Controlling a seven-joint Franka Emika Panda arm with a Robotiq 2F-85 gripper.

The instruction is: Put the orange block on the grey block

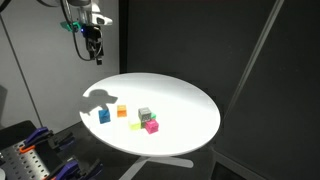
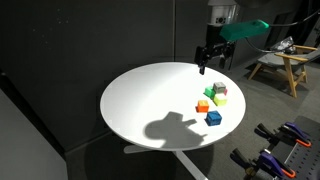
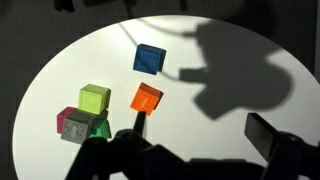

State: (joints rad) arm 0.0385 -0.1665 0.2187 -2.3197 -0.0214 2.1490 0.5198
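Note:
The orange block sits on the round white table, between the blue cube and the yellow-green cube. It also shows in both exterior views. The grey block stands at the lower left of the wrist view, tight against a pink cube; it also shows in both exterior views. My gripper is open and empty. It hangs high above the blocks' side of the table.
The blocks form a loose cluster on one side of the table. A dark green piece lies beside the grey block. Dark curtains surround the table. Clamps and tools lie on a bench near the table's edge.

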